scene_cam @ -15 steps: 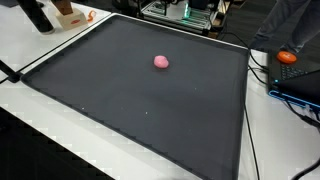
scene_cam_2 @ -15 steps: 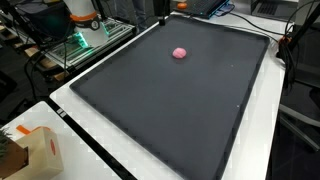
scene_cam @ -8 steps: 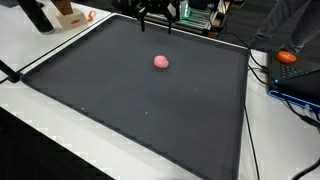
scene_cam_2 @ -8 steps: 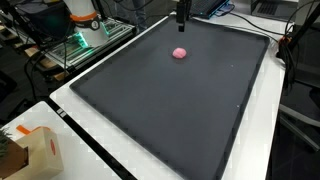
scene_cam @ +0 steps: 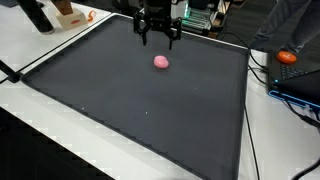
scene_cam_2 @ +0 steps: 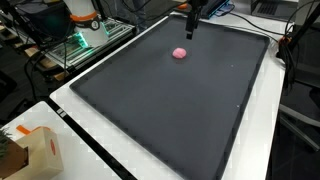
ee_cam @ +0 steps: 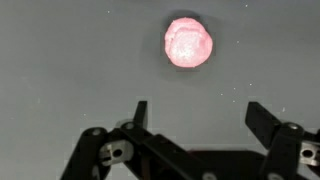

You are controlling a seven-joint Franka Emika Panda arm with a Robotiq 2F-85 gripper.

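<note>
The tool (scene_cam: 159, 42) hangs above the far part of the black mat (scene_cam: 120, 100) that covers the counter (scene_cam: 40, 52). Its jaws are spread wide with nothing between them. The pink ball (scene_cam: 160, 62) lies alone on the mat, just at six o'clock of the tool in that exterior view and not touched by it. In the wrist view the ball (ee_cam: 188, 42) sits at twelve o'clock, ahead of the two fingers (ee_cam: 140, 112) and a shade toward eleven.

To my eye this is the approach, with no grasp begun. The next move calls for bringing the tool over the ball until it lies centred between the fingers. Then comes a straight descent, jaws kept apart, gently enough that the ball doesn't roll.
</note>
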